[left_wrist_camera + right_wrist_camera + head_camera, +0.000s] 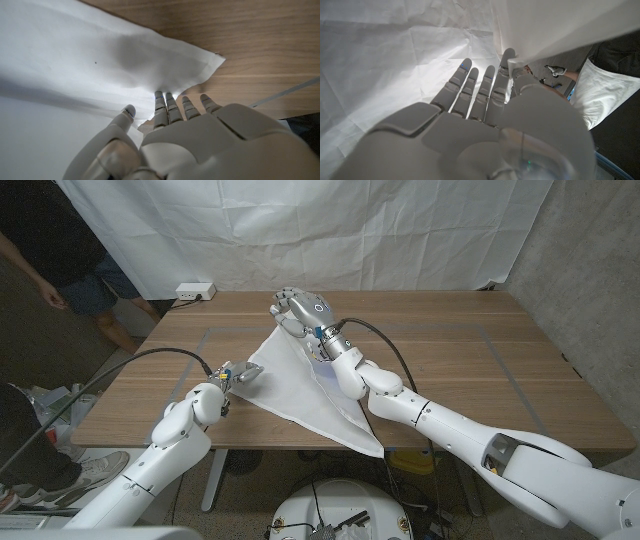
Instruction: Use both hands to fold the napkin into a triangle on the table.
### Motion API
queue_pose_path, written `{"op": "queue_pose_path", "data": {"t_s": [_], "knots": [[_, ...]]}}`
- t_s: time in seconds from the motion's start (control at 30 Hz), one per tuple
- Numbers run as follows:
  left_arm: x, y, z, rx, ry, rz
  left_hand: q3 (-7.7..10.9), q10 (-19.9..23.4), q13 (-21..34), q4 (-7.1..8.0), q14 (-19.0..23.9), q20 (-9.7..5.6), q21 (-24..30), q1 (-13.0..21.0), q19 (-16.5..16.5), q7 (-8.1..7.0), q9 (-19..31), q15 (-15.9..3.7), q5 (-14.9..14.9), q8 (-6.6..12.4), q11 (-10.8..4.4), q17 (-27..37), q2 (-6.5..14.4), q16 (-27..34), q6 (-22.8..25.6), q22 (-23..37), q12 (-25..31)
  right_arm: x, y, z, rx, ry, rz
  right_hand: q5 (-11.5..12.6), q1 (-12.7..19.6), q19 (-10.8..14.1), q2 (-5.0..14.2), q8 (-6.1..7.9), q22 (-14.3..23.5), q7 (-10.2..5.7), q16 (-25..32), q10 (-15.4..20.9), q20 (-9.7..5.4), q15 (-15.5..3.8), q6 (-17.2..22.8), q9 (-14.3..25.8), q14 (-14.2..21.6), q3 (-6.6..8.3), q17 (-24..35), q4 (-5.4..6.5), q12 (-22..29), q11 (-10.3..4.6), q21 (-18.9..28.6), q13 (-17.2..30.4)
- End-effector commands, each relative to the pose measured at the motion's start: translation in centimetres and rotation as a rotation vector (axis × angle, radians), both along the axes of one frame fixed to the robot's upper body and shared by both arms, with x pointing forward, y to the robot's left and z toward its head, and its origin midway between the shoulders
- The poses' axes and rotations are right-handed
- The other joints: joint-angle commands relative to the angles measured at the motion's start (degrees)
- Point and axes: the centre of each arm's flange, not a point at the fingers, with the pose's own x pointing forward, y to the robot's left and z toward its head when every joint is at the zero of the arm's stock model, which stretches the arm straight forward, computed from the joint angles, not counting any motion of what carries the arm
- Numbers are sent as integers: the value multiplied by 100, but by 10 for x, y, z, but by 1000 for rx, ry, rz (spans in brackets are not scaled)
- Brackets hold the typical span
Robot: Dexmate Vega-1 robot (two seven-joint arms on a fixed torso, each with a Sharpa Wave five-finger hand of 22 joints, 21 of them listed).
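You're mid-fold: your right robot hand [300, 311] pinches a corner of the napkin [305, 385] and lifts it off the counter [450, 360], while your left robot hand [238, 373], fingers [172, 107] spread, pins the near corner. Next, carry it across. The right wrist view shows the pinch best

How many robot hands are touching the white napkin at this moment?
2. The left hand touches the napkin at its corner near the table's left side. The right hand pinches the napkin's far corner and lifts it above the table.
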Motion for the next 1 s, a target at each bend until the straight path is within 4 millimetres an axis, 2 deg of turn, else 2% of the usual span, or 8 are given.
{"op": "queue_pose_path", "data": {"t_s": [0.03,0.37,0.7,1.0], "knots": [[-1,4,-4,-9,3,2,43,-5,18,0,-19,18,-8,-17,-11,43,24,-32,28,33,10,-5,59,-28,24,17,19,-10,28,-7,-48,-5,39,-8,91,59,-4,33,19,-7,-35,47,13,-571,46,-6,53,7,17,5,-9,12,-12,22],[-1,5,-6,-13,5,0,56,-6,18,-1,-19,22,-9,-26,-12,44,24,-33,28,39,11,-5,56,-27,32,18,19,-9,44,-15,-75,7,41,-10,102,64,-4,30,19,-9,-40,70,12,-573,44,-10,55,-2,19,7,-14,6,-14,23],[-1,7,-7,-21,15,-1,70,-6,18,-1,-22,19,-9,-34,-11,41,24,-34,28,35,6,-6,54,-28,17,18,20,3,57,-21,-104,17,19,-10,107,73,-5,24,19,-16,-43,103,18,-576,38,-14,87,-5,14,11,-15,7,-15,24],[-7,6,-3,-22,2,6,79,-10,18,-9,-22,19,-10,-37,-13,-6,23,-25,27,27,4,-7,43,-28,-10,18,19,17,56,-27,-129,29,-15,-11,109,79,-4,21,19,-16,-50,116,22,-573,41,-17,102,-11,12,17,-23,9,-16,25]]}}
